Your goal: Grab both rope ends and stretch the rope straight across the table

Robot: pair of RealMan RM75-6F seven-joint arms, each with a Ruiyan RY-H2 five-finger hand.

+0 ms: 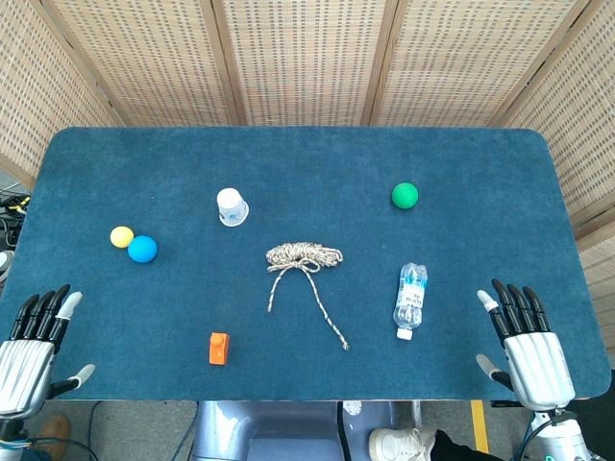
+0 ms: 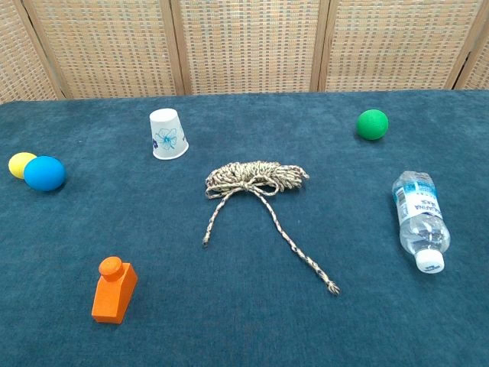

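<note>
A beige braided rope [image 1: 305, 255] [image 2: 256, 177] lies bundled in a coil at the middle of the blue table. Two loose ends trail toward me: a short one [image 1: 272, 307] [image 2: 206, 242] on the left, a longer one [image 1: 343, 345] [image 2: 331, 288] on the right. My left hand [image 1: 34, 346] hovers at the near left corner, fingers spread, holding nothing. My right hand [image 1: 524, 346] is at the near right corner, also spread and empty. Both are far from the rope. The chest view shows neither hand.
An upside-down paper cup [image 1: 232, 206] [image 2: 167, 134] stands back left of the rope. A yellow ball [image 1: 121, 236] and a blue ball [image 1: 142, 249] sit at left, a green ball [image 1: 405, 195] at back right. A water bottle [image 1: 410, 298] lies right; an orange block [image 1: 219, 348] near front.
</note>
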